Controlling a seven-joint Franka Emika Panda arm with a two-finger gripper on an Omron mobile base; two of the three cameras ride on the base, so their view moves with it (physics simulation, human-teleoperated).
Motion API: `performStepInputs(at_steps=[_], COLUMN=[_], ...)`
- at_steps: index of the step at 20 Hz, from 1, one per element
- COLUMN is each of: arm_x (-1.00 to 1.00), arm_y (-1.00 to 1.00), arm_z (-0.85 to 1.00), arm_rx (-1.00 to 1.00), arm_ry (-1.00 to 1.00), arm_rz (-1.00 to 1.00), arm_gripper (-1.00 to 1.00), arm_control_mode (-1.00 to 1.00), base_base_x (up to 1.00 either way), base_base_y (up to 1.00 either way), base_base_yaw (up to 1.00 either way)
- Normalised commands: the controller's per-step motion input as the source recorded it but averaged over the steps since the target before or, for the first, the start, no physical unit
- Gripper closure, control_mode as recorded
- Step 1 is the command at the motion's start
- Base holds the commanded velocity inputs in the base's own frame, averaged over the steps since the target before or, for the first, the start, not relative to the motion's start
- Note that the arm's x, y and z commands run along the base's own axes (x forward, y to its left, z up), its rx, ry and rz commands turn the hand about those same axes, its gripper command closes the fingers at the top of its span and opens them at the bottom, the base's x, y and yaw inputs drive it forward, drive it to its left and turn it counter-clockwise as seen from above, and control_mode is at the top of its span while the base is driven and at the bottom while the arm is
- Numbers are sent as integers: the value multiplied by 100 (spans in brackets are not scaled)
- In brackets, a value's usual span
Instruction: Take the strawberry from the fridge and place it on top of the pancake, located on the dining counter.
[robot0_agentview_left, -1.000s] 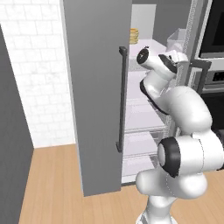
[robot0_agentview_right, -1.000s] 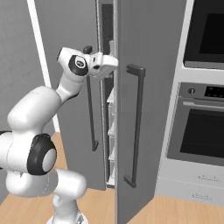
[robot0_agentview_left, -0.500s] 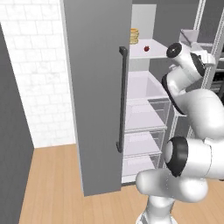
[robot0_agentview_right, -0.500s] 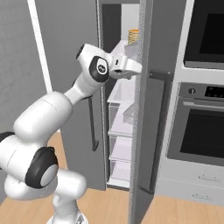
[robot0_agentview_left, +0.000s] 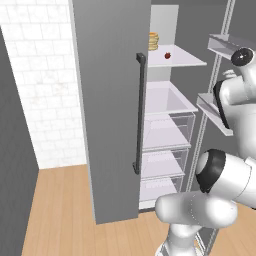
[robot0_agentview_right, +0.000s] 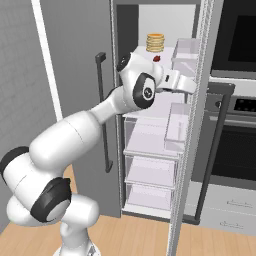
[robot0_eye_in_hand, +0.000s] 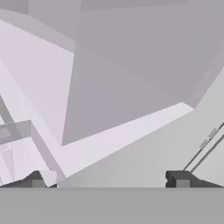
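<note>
The fridge (robot0_agentview_left: 110, 100) stands with its left door shut and its right door swung wide, white shelves showing. On the top shelf lies the small red strawberry (robot0_agentview_left: 168, 55), in plain view just above my wrist in the right base view (robot0_agentview_right: 157, 58). My gripper (robot0_agentview_right: 192, 87) reaches right at top-shelf height against the inner side of the open door, to the right of the berry and apart from it. In the hand view the gripper (robot0_eye_in_hand: 109, 180) is open, its two dark tips far apart with nothing between them. The pancake and the dining counter are out of view.
A golden-yellow stack of round cakes (robot0_agentview_left: 153, 41) sits at the back of the top shelf, left of the berry. Clear bins (robot0_agentview_right: 185, 50) hang on the open door. A black-glass oven (robot0_agentview_right: 237, 45) lies right of the fridge. A white brick wall (robot0_agentview_left: 40, 75) is at the left.
The right fridge door has swung from barely ajar to wide open. My arm swept right along with it, and the top shelf with the strawberry came into sight.
</note>
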Motion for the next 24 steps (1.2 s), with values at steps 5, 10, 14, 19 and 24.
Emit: performStepInputs(at_steps=[5,10,14,19,24], arm_x=[-73,-77,-45,-41,-45], arm_y=[0,41,70,68,74], arm_z=[0,0,0,0,0], arm_rx=[3,5,7,13,15], arm_ry=[-12,0,0,0,0], arm_rz=[1,0,0,8,13], arm_gripper=[-100,-100,-100,-100,-100], arm_control_mode=[-100,-100,-100,-100,-100], base_base_x=[0,0,0,0,0], base_base_y=[0,0,0,0,0], base_base_yaw=[0,0,0,0,0])
